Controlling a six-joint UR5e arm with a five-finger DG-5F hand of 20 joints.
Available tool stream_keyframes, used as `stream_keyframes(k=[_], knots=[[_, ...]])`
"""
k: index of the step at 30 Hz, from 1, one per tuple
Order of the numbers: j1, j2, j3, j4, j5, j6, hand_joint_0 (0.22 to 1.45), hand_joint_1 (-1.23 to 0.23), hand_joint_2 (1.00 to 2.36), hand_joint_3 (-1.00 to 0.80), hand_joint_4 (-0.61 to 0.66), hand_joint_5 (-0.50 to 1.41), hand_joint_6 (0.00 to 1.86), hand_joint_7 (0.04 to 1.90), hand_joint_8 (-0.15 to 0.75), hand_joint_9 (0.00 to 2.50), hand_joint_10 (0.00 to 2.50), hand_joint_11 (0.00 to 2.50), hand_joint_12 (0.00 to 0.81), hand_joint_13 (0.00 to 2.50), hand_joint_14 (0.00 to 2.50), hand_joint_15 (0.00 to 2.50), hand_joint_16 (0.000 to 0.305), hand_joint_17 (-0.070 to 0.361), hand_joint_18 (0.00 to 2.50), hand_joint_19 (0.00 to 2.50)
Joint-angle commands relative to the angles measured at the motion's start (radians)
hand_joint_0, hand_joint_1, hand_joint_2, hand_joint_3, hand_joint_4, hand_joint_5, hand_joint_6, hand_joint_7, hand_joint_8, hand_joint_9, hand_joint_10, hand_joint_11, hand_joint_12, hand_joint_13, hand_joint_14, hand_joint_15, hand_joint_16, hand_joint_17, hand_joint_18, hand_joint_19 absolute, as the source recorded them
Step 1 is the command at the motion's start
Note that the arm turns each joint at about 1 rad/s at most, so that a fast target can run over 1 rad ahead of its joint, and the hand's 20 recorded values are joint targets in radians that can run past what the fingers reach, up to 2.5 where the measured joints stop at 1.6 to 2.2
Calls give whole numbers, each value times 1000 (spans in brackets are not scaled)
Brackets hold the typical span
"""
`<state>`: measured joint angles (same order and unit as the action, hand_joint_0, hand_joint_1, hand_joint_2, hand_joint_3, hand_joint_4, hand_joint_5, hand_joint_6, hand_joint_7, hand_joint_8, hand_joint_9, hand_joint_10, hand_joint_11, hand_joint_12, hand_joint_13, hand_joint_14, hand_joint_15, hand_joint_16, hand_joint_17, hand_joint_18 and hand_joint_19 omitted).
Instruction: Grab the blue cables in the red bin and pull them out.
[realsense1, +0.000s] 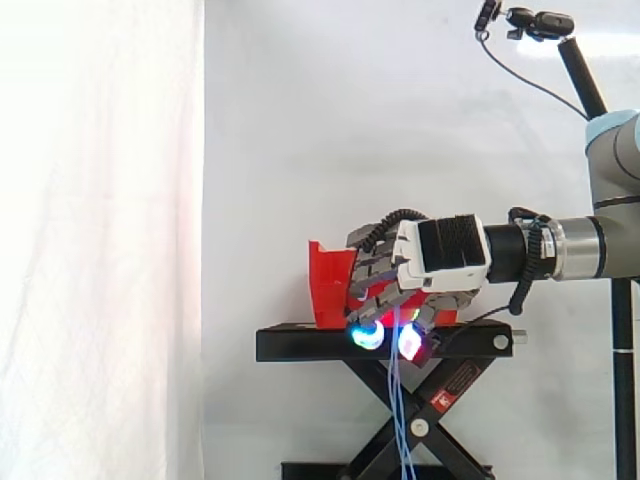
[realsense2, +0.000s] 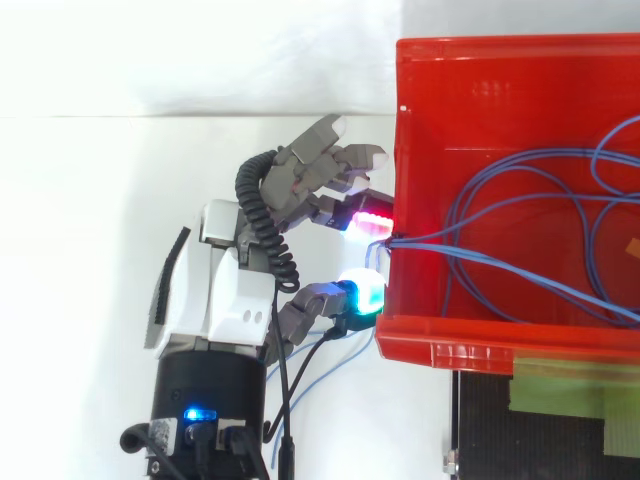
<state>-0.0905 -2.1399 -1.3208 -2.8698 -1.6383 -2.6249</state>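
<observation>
Several thin blue cables (realsense2: 487, 261) lie looped inside the red bin (realsense2: 480, 345) in the top view. They run to the bin's left wall and cross its rim there. My hand (realsense2: 235, 290) sits just outside that wall, fingers curled, with a red-glowing fingertip (realsense2: 368, 216) and a green-glowing pad (realsense2: 362, 292) held apart on either side of the cables at the rim. In the side view the hand (realsense1: 440, 255) is in front of the red bin (realsense1: 328, 285), and blue cables (realsense1: 400, 410) hang straight down by it past the stand.
The bin rests on a black scissor-lift stand (realsense1: 300, 343) before a white curtain. Green tape (realsense2: 570, 385) marks the stand's top beside the bin. A camera on a black pole (realsense1: 540, 22) stands at the upper right, above the arm.
</observation>
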Motion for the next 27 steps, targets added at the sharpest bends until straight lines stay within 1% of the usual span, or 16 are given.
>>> stream_keyframes(k=[1, 5, 9, 11, 14, 17, 27], knots=[[0, 0, 0, 3, 0, 0, 739, -992, 1000, -1000, -29, 835, 8, 726, 204, 707, 25, 1016, 336, 561, 21, 533, 43, 97, 392, 444], [0, 0, 0, 4, -3, -2, 738, -992, 1000, -1000, -18, 818, 10, 690, 206, 706, 25, 993, 336, 561, 21, 530, 43, 97, 393, 444], [-2, 0, 12, -3, -9, -10, 737, -992, 1000, -1000, -17, 810, 11, 678, 206, 707, 24, 993, 336, 560, 20, 537, 43, 97, 392, 444], [-2, 0, 28, -19, -18, -36, 737, -992, 1000, -1000, -6, 807, 11, 675, 205, 707, 24, 1004, 335, 559, 21, 531, 43, 97, 391, 444], [-3, 0, 40, -36, -20, -60, 738, -994, 1000, -1000, -3, 806, 11, 673, 204, 706, 24, 993, 336, 557, 19, 524, 43, 98, 390, 452], [-6, 0, 40, -45, -20, -62, 739, -995, 1000, -1000, -1, 807, 11, 669, 204, 706, 24, 1002, 336, 557, 19, 526, 43, 98, 391, 447], [-6, 0, 40, -49, -20, -62, 743, -998, 1000, -1000, -1, 807, 12, 675, 207, 706, 25, 1014, 336, 557, 21, 526, 43, 97, 390, 445]])
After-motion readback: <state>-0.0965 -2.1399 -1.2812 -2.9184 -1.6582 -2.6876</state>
